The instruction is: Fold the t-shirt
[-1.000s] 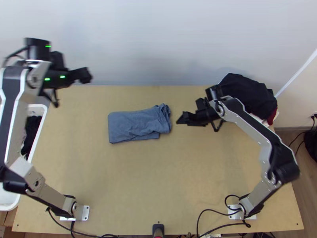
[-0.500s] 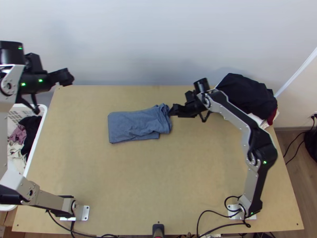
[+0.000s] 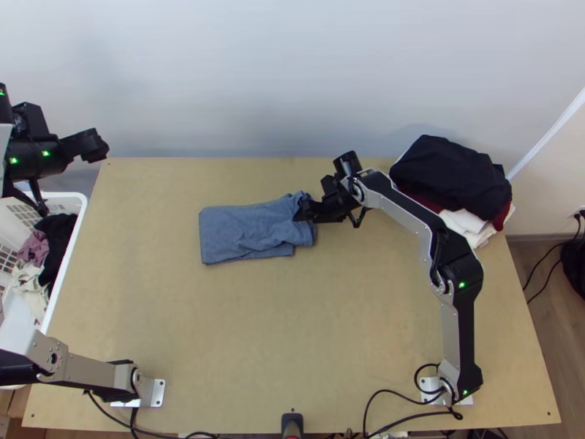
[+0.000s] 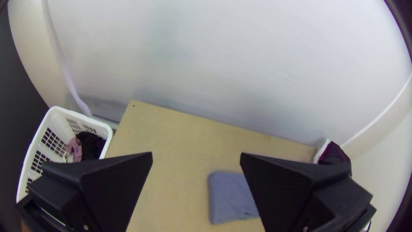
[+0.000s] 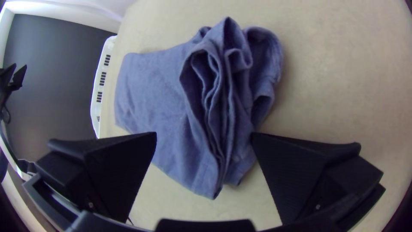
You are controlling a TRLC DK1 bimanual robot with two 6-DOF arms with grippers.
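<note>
The right end effector (image 5: 204,135) has moved in over the bunched end of the t-shirt (image 3: 245,228), fingers apart; the left end effector (image 4: 196,154), also spread, has drawn farther off. The folded t-shirt's long axis runs across the tabletop (image 3: 241,329), bunched end nearer the right arm.

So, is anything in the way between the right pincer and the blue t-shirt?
Nothing visible is in the way. The right pincer is open by the bunched end of the blue t-shirt, with nothing else lying on the cloth.
</note>
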